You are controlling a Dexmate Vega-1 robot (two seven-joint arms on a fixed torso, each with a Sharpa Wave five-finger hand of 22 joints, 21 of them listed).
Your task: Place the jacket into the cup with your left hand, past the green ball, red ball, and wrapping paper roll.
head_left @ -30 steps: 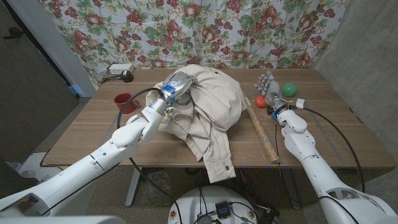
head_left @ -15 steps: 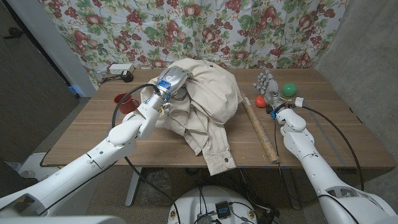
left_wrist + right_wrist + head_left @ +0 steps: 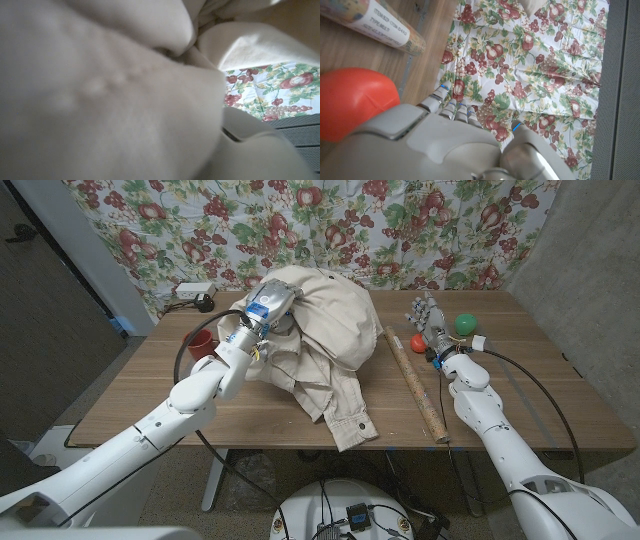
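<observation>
The left hand (image 3: 268,304) gripped the jacket (image 3: 320,330), bunched high; the cup (image 3: 203,345) sat at its nine o'clock. Best to gather trailing cloth first.

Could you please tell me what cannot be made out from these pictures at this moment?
- Left hand's fingers: buried in the jacket, head view.
- Cup: partly behind the left arm, head view; inside unseen.
- Left wrist view: blurred cloth, grip unclear.
- Red ball: partly behind the right hand, right wrist view.
</observation>
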